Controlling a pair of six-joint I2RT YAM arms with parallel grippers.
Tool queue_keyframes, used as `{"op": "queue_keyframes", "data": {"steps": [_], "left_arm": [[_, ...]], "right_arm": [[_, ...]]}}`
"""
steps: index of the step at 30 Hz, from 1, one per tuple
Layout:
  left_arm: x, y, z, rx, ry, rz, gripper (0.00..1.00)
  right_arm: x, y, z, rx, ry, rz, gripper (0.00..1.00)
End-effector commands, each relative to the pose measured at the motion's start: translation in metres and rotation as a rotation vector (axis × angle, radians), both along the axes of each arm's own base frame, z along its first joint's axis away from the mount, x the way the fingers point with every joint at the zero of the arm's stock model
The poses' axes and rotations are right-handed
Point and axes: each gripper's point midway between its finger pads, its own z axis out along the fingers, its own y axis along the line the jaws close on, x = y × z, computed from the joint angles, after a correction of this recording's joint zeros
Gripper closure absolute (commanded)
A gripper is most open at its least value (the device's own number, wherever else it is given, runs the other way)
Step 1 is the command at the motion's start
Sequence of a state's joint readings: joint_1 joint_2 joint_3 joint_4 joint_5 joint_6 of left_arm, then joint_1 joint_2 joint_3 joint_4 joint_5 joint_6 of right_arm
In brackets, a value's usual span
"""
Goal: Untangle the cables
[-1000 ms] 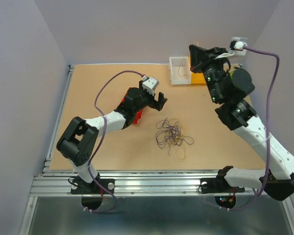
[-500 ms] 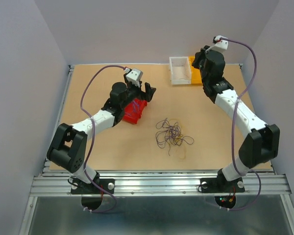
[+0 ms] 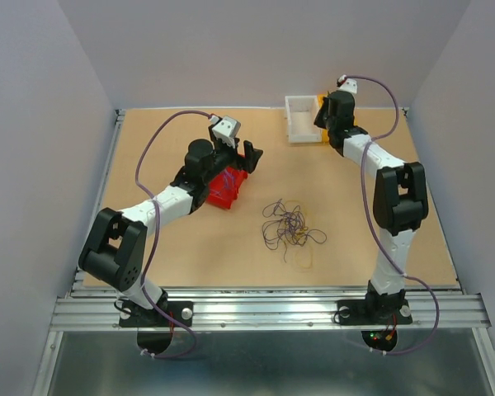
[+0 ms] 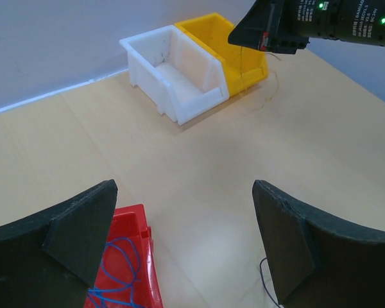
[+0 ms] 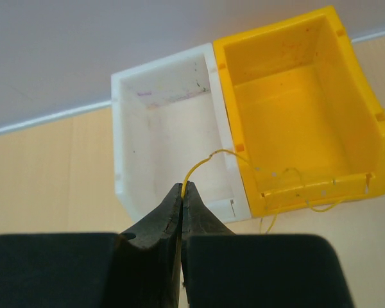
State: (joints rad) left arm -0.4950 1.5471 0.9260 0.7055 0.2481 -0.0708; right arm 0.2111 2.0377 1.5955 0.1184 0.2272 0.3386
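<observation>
The cables (image 3: 290, 227) lie as a loose clump of thin purple, tan and dark wires at mid-table. My right gripper (image 5: 183, 189) is shut on one thin yellow cable (image 5: 208, 159). That cable arcs from the fingertips over the front rim of the yellow bin (image 5: 295, 115) and droops outside it. In the top view this gripper (image 3: 323, 115) hangs over the seam between the white and yellow bins. My left gripper (image 4: 186, 237) is open and holds nothing, just past the far end of the red bin (image 4: 125, 269). A blue cable (image 4: 119, 263) lies coiled in that bin.
The white bin (image 5: 160, 128) stands beside the yellow bin at the back edge of the table, against the wall. The red bin (image 3: 224, 188) sits left of centre, under the left arm. A metal rail (image 3: 264, 309) borders the table's near edge.
My right arm has stretched out and dropped toward the back bins, carrying the yellow cable there. My left gripper drew back left over the red bin, then held still.
</observation>
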Motion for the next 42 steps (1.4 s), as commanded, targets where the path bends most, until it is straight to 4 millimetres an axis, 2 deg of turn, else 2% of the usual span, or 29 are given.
{"op": "queue_keyframes", "data": {"steps": [1, 5, 6, 8, 9, 11, 12, 13, 18, 23, 24, 27, 30, 33, 34, 35, 37, 42], "left_arm": [[-0.002, 0.004, 0.028, -0.036, -0.074, 0.001, 0.02], [-0.005, 0.006, 0.031, -0.039, -0.085, 0.004, 0.02], [-0.005, 0.006, 0.034, -0.043, -0.089, 0.005, 0.02], [-0.004, 0.007, 0.034, -0.041, -0.091, 0.008, 0.02], [-0.004, 0.007, 0.033, -0.040, -0.091, 0.010, 0.02], [-0.004, 0.007, 0.032, -0.039, -0.089, 0.010, 0.02], [-0.004, 0.007, 0.032, -0.039, -0.089, 0.010, 0.02], [-0.003, 0.008, 0.032, -0.038, -0.090, 0.011, 0.02], [-0.003, 0.010, 0.032, -0.037, -0.092, 0.016, 0.02], [-0.001, 0.010, 0.033, -0.039, -0.093, 0.021, 0.02], [0.000, 0.011, 0.032, -0.037, -0.092, 0.021, 0.02], [0.002, 0.012, 0.032, -0.039, -0.088, 0.028, 0.02], [0.003, 0.013, 0.031, -0.042, -0.084, 0.031, 0.02], [0.003, 0.016, 0.033, -0.043, -0.087, 0.039, 0.01], [0.003, 0.016, 0.034, -0.045, -0.089, 0.037, 0.02], [0.002, 0.016, 0.036, -0.049, -0.090, 0.037, 0.02], [0.001, 0.017, 0.037, -0.050, -0.093, 0.036, 0.02], [0.000, 0.019, 0.040, -0.055, -0.096, 0.040, 0.02]], "right_arm": [[0.018, 0.001, 0.096, 0.014, -0.220, 0.009, 1.00], [0.014, 0.007, 0.129, 0.010, -0.294, 0.053, 1.00], [0.010, 0.009, 0.147, 0.019, -0.334, 0.068, 0.99], [0.007, 0.012, 0.162, 0.024, -0.369, 0.089, 0.99], [0.007, 0.013, 0.175, 0.029, -0.396, 0.093, 0.99], [0.008, 0.013, 0.186, 0.033, -0.416, 0.092, 0.99], [0.010, 0.014, 0.185, 0.031, -0.416, 0.094, 0.99], [0.012, 0.014, 0.194, 0.028, -0.438, 0.091, 1.00], [0.032, 0.022, 0.194, 0.022, -0.458, 0.119, 0.99], [0.053, 0.038, 0.176, 0.078, -0.453, 0.165, 0.99], [0.058, 0.043, 0.165, 0.086, -0.440, 0.189, 0.99], [0.060, 0.051, 0.156, 0.127, -0.460, 0.219, 0.99], [0.059, 0.061, 0.129, 0.138, -0.445, 0.270, 0.99], [0.058, 0.065, 0.111, 0.131, -0.431, 0.288, 0.99], [0.055, 0.065, 0.095, 0.125, -0.404, 0.290, 0.99], [0.054, 0.066, 0.092, 0.121, -0.410, 0.288, 0.99], [0.053, 0.063, 0.070, 0.113, -0.370, 0.270, 0.99], [0.057, 0.061, 0.034, 0.101, -0.310, 0.242, 0.97]]}}
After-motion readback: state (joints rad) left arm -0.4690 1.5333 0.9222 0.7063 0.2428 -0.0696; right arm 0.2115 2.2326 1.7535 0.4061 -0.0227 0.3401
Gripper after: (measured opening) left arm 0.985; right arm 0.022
